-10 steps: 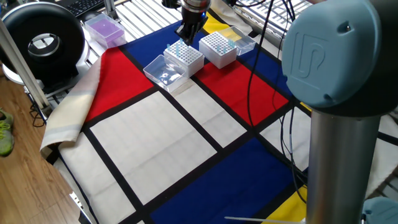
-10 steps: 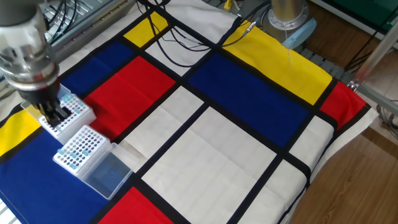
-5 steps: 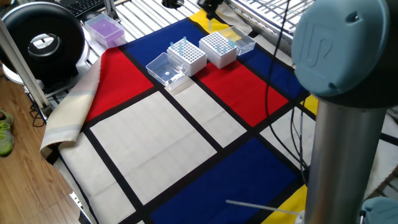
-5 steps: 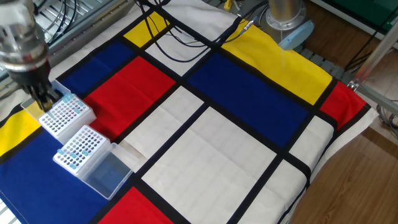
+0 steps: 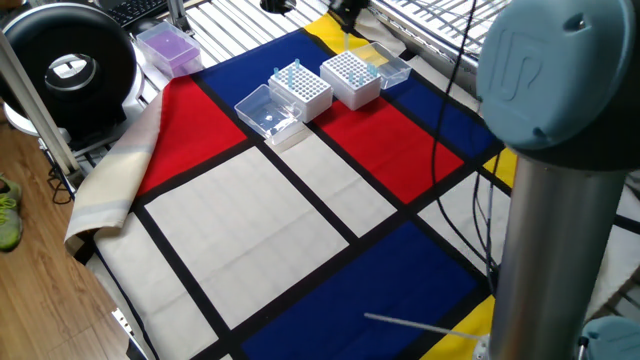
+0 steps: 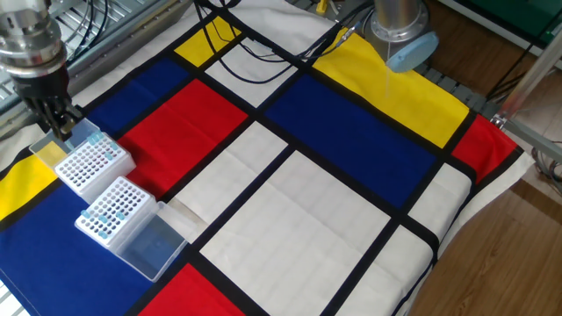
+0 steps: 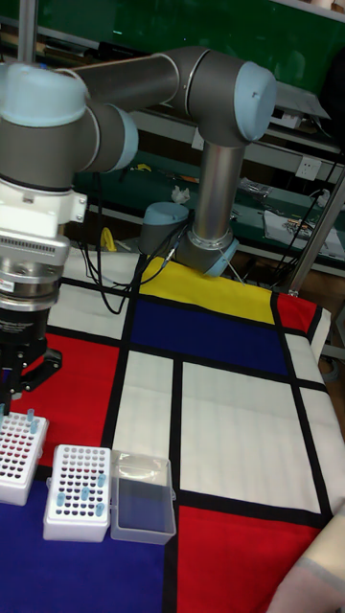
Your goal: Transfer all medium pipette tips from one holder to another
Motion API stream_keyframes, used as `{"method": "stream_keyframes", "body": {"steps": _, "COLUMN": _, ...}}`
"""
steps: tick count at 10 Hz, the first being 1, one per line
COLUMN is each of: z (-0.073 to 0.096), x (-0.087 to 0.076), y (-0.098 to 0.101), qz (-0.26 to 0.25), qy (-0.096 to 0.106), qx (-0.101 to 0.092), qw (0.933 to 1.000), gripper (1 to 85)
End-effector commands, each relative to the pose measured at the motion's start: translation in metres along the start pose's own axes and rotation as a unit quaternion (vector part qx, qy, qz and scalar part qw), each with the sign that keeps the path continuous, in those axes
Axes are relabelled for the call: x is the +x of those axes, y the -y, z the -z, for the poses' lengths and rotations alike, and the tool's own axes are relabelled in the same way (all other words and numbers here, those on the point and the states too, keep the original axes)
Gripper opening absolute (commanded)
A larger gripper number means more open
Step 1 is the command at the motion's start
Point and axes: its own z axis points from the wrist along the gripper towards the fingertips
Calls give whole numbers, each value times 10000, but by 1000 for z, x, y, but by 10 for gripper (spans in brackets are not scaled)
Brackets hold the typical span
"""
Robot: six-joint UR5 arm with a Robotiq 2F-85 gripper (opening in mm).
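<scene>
Two white tip holders stand side by side on the cloth. The near holder [image 5: 300,90] [image 6: 112,211] [image 7: 79,488] carries several pale-blue medium pipette tips [image 6: 104,216] [image 5: 288,74]. The far holder [image 5: 350,78] [image 6: 92,164] [image 7: 19,450] shows a tip [image 7: 29,417] at its far corner. My gripper [image 6: 61,123] [image 5: 345,12] [image 7: 10,378] hangs above the far edge of the far holder, clear of both. Its fingers point down and look close together. Whether a tip sits between them is too small to see.
A clear lid [image 5: 262,112] [image 6: 154,246] [image 7: 142,498] lies open beside the near holder, and another clear lid [image 5: 388,66] lies behind the far one. A purple box [image 5: 168,48] and a black round device [image 5: 70,65] sit past the cloth's left edge. Cables [image 6: 255,53] cross the far squares.
The gripper has drifted toward the far side of the far holder. The holders and lids have stayed put.
</scene>
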Motion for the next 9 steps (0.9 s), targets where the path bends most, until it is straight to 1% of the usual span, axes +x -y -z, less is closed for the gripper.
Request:
{"method": "stream_keyframes", "body": {"steps": 1, "z": -4, "x": 11, "y": 7, "qz": 9, "qy": 95, "qx": -99, "qw": 9999, "gripper": 17}}
{"method": "stream_keyframes", "body": {"steps": 4, "z": -7, "x": 12, "y": 4, "qz": -58, "qy": 134, "qx": -192, "qw": 9997, "gripper": 17}}
{"method": "stream_keyframes", "body": {"steps": 9, "z": -14, "x": 14, "y": 5, "qz": -58, "qy": 200, "qx": -211, "qw": 9996, "gripper": 17}}
